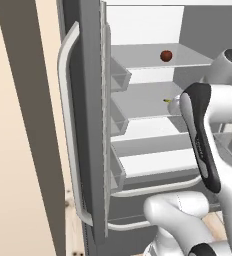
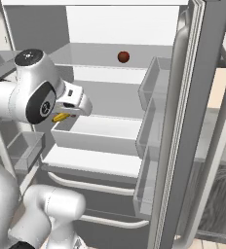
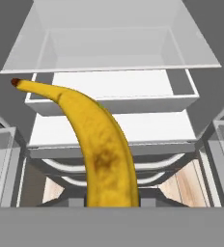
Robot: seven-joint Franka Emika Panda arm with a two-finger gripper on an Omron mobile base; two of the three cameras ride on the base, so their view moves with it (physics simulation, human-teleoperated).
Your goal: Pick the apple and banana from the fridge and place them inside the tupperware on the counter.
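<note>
Fridge: both doors stand wide open, white inside, glass shelves stacked one above another
Left door: fills the 9 o'clock side of the left base view, curved silver handle on its outer face, clear bins on its inner face
Right door: stands at 3 o'clock in the right base view, three clear bins down its inner side
Apple: on the upper shelf, toward the front, at 12 o'clock from the hand and well apart from it
White drawer: open box just below the hand in the right base view; in the hand view it lies at 12 o'clock beyond the fruit
Lower drawers: two curved silver pulls at 6 o'clock under the shelves
Arm: its dark-banded link crosses the shelves at 3 o'clock in the left base view
Banana: rises from the bottom of the hand view toward 11 o'clock, dark tip up; a yellow end shows under the hand in the right base view
Gripper: inside the fridge at middle-shelf height, above the white drawer; fingertips hidden, so I cannot tell how wide they stand or whether they clasp the banana
</note>
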